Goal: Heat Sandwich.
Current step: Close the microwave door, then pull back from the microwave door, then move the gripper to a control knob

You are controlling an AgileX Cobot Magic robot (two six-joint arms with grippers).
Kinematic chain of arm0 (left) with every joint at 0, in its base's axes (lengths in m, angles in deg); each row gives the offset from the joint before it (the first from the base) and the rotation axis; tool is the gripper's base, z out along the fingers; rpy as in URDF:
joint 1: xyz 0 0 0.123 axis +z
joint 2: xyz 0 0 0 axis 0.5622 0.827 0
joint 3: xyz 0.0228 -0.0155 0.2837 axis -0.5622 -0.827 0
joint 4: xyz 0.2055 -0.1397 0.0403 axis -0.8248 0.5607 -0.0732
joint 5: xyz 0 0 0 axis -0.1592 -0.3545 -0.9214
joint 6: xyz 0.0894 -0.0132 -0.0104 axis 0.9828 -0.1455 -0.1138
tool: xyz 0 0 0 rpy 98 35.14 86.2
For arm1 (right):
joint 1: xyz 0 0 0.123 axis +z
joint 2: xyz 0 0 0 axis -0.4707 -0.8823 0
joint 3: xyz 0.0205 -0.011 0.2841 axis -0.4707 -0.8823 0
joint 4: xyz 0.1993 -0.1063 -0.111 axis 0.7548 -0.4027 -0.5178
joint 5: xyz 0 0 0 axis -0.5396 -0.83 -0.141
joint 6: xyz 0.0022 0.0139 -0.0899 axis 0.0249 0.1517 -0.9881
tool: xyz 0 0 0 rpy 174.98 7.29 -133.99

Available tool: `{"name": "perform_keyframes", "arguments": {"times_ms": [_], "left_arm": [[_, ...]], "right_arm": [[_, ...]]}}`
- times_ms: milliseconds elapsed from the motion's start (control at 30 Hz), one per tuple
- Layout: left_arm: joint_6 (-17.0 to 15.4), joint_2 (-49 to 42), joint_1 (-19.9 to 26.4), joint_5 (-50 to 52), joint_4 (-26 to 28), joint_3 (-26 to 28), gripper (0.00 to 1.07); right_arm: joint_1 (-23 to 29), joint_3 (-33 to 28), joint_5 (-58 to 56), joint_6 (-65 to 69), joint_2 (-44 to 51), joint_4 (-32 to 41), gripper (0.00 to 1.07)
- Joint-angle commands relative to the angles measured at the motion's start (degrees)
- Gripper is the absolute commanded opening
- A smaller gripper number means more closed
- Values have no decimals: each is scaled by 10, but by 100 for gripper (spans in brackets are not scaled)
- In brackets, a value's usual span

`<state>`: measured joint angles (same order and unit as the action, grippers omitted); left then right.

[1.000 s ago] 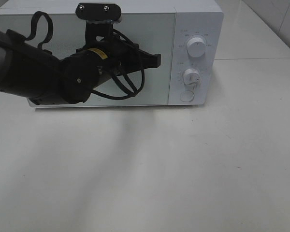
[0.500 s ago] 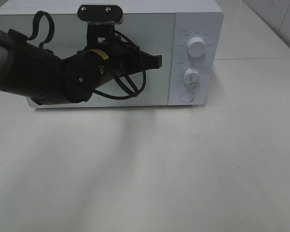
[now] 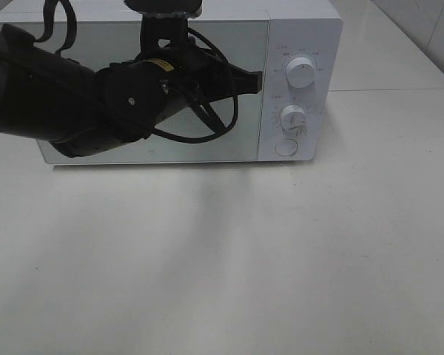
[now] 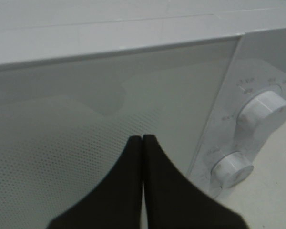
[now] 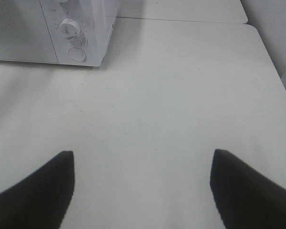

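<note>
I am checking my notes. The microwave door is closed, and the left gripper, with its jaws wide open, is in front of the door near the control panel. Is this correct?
One detail is wrong: the left gripper is shut, its two fingertips pressed together, as the left wrist view shows. The rest holds: the microwave door is closed, and the gripper is in front of it near the control panel.

Upper knob of the microwave: small grey print rings it, too fine to read in the high view and blurred in the left wrist view.
Lower knob: tick marks and tiny figures around it, not legible.
Door: one faint small mark near its lower edge, unreadable.
Yellow sticker on the left arm: dark print, too small to make out.
Brand name: none can be read.
</note>
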<state>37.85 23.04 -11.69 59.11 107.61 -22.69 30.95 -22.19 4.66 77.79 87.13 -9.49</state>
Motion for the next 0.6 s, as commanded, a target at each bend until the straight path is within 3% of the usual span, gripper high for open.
{"name": "perform_keyframes", "arguments": {"times_ms": [33, 333, 600], "left_arm": [[6, -25, -5, -24, 5, -25, 0], [6, -87, -5, -58, -16, -117, 0], [6, -128, 21, -272, -57, -132, 0]], "right_arm": [[-2, -1, 3, -6, 16, 0, 76], [-2, -1, 3, -6, 16, 0, 76], [-2, -1, 3, -6, 16, 0, 76]]}}
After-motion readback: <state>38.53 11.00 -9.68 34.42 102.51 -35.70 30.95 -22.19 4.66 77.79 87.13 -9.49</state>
